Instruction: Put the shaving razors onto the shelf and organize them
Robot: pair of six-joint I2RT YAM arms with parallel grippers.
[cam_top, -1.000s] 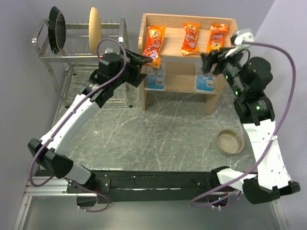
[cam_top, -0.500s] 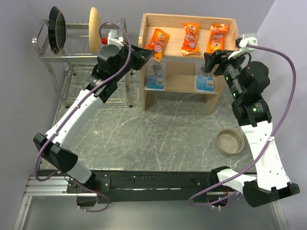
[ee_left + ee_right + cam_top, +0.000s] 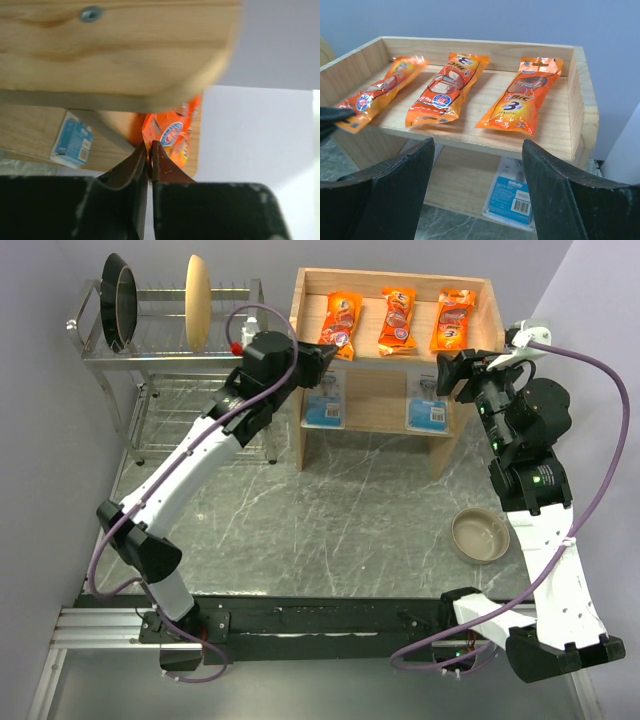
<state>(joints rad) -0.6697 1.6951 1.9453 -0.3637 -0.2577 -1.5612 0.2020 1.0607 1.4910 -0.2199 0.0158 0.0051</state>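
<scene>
Since the packet (image 3: 338,322) lies askew over the front edge of the shelf's (image 3: 392,276) top tier, my left gripper (image 3: 148,145) pinches its near end to square it; right gripper (image 3: 447,371) hangs open nearby.

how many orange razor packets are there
3, all on the top tier of the shelf: the left packet, its near end pinched by the left gripper, the middle packet and the right packet. None seems hidden.
</scene>
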